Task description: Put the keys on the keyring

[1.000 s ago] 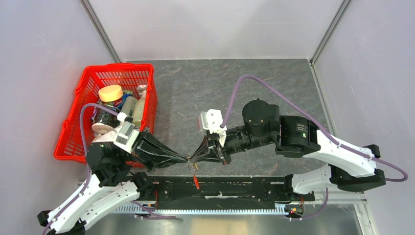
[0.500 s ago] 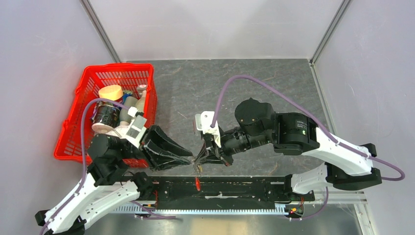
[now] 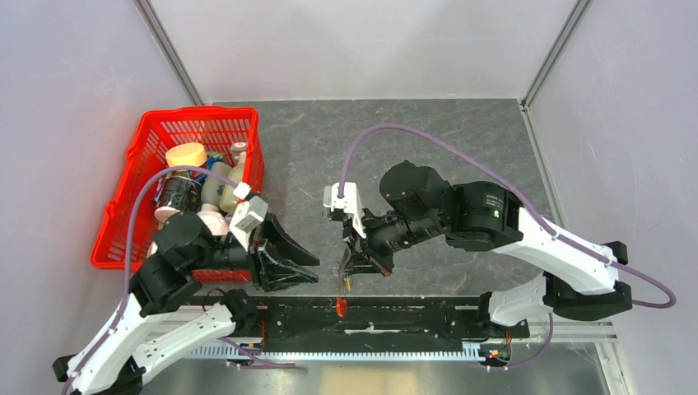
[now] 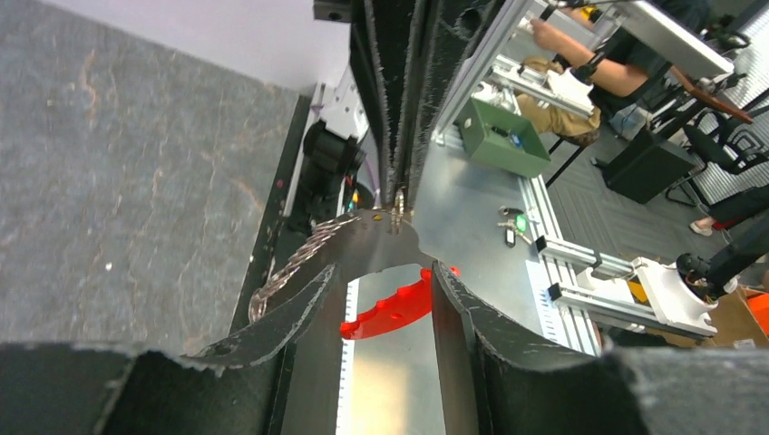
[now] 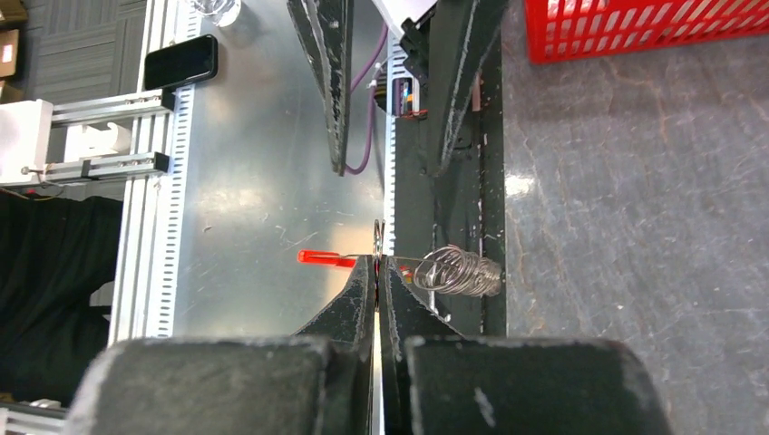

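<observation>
Silvery chain (image 5: 458,272) of the keyring (image 3: 340,306) bunches at 3 o'clock of the right tool (image 5: 376,265). That tool's fingers are pressed together on the ring, and the red tag (image 5: 326,258) sticks out at 9 o'clock. From above, the bundle hangs at the 6 o'clock edge of the desk (image 3: 329,148), with the tag over the black rail (image 3: 411,317). A tiny brass key (image 4: 397,208) seems to sit right at the pinch. I cannot tell whether it is threaded on the chain or only held against it. The left tool (image 4: 383,272) stands wide and holds nothing, near the right one at its 9 o'clock. Its own camera frames the tag between its fingers, untouched. My judgement is that key and ring are brought together, the threading is unconfirmed, and setting the ring down remains
</observation>
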Robot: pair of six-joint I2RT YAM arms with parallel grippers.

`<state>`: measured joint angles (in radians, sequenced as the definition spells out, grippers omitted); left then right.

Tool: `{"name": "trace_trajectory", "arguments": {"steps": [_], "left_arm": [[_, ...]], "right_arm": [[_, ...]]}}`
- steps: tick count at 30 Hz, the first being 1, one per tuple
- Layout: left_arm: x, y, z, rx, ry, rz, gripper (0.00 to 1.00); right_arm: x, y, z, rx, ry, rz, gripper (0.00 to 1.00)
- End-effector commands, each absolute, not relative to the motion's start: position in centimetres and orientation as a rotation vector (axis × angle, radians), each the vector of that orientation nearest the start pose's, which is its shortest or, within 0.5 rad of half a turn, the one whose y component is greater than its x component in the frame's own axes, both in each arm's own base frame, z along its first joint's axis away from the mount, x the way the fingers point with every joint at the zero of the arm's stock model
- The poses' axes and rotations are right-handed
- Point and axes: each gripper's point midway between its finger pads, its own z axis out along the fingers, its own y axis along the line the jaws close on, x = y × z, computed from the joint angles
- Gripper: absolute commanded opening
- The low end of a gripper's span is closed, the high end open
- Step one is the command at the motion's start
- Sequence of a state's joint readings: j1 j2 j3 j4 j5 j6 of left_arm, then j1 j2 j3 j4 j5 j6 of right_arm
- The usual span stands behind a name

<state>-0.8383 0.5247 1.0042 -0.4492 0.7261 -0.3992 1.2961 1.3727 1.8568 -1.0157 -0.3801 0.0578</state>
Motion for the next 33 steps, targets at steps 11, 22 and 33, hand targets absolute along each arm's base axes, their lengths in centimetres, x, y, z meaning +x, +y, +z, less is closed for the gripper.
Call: {"name": "trace_trajectory", "arguments": {"steps": [11, 22, 33], "left_arm": [[3.2, -22.1, 34.6, 1.029, 1.579, -1.422, 0.51], [2.7, -22.2, 33.9, 1.034, 1.59, -1.458, 0.52], [2.5, -22.1, 33.9, 1.04, 1.588, -1.467, 0.39]], "right_arm": [[1.3, 35.9, 36.0, -1.531, 1.875, 1.419, 0.0], [2.8, 37.5, 35.6, -1.477, 1.87, 1.416, 0.0], [3.4, 38.0, 35.0, -1.489, 1.868, 1.41, 0.0]]}}
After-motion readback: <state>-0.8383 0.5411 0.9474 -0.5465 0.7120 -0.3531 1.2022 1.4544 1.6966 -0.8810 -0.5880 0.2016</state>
